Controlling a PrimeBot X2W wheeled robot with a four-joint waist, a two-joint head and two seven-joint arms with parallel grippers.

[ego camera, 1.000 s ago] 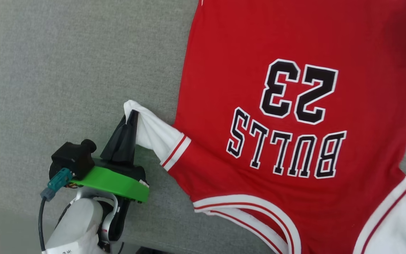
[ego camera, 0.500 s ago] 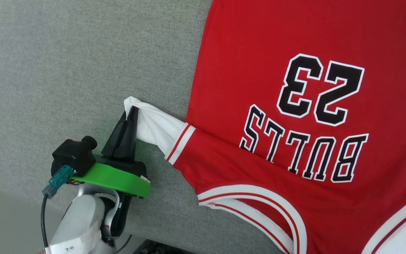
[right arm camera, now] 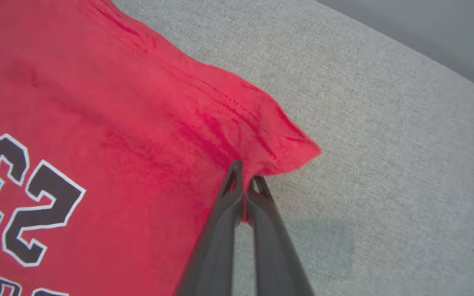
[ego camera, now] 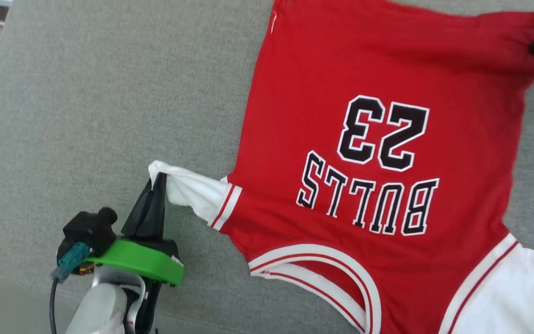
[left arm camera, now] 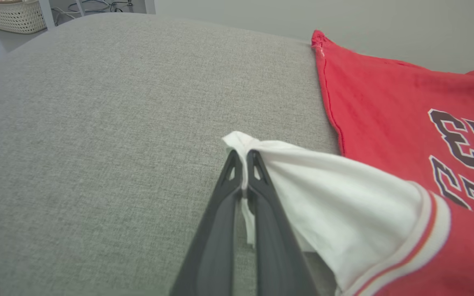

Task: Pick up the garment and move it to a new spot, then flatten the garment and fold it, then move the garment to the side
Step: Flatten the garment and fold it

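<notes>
Flattening step. The garment (ego camera: 387,93) lies chest-up on the grey cushion (ego camera: 86,93), hem toward the far edge and collar toward the near edge. Left tool (ego camera: 158,178) is pressed together, pinching the white sleeve tip. Right tool (right arm camera: 245,172) is pinching the red hem corner. To do this well, pull the two holds apart evenly and keep them low, so the cloth tensions without lifting. Versus a second ago: right tool was spread and now grips the corner, with creases there. Left hold is unchanged, and the head camera has shifted.
</notes>
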